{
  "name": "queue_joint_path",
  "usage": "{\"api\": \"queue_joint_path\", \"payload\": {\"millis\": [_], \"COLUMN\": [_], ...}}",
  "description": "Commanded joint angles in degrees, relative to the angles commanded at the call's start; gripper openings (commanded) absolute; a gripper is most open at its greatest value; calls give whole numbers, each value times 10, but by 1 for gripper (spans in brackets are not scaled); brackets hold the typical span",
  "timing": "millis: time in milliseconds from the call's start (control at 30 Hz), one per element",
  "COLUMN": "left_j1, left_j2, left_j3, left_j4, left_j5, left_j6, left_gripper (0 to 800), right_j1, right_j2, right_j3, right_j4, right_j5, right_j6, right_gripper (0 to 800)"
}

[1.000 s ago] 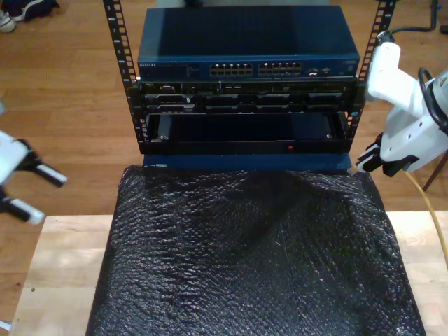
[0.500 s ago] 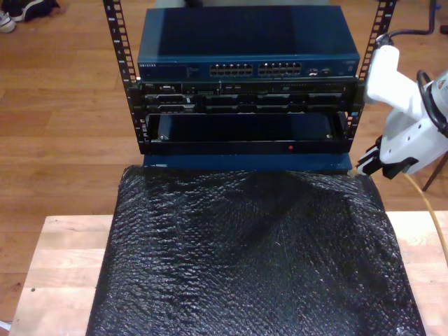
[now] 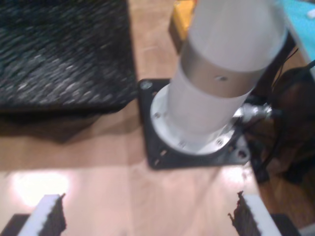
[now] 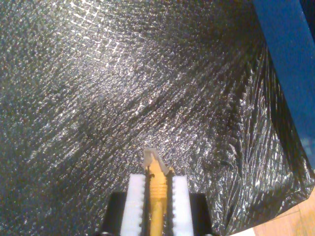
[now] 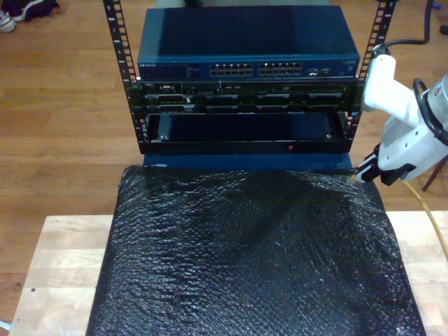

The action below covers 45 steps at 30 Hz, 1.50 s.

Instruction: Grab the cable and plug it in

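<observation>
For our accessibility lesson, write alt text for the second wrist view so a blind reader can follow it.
My second gripper has its white toothed jaws shut on the yellow-orange cable, whose clear plug pokes out past them. Beyond it lies a crinkled, shiny black sheet, with a blue surface along one edge.

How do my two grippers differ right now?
My second gripper is shut on the cable, its clear plug poking out over the black mat; my first gripper is open and holds nothing, facing an arm base on the wooden table. Both have white serrated pads.
</observation>
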<state>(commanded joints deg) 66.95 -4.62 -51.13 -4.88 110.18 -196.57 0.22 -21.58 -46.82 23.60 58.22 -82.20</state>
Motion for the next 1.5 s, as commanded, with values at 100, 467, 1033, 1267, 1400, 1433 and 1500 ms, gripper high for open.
{"api": "queue_joint_path", "payload": {"millis": [100,467,1033,1267,1400,1433,1500], "left_j1": [8,14,69,70,71,71,71], "left_j2": [-7,-87,-155,-190,-195,-196,-196], "left_j3": [35,148,239,293,303,304,304], "left_j4": [15,42,50,76,78,78,78], "left_j5": [-1,-47,-149,-197,-212,-214,-215], "left_j6": [13,25,64,76,93,97,105], "left_gripper": [798,798,798,798,798,798,798], "right_j1": [0,-1,-1,-2,-3,-3,-3], "right_j2": [0,0,0,-1,-1,-1,-2], "right_j3": [0,11,24,25,29,31,32], "right_j4": [1,0,-6,-6,-7,-6,-7], "right_j5": [3,6,6,6,6,6,6], "right_j6": [0,-2,-3,-3,-3,-3,-3], "right_gripper": [0,0,0,0,0,0,0]}}
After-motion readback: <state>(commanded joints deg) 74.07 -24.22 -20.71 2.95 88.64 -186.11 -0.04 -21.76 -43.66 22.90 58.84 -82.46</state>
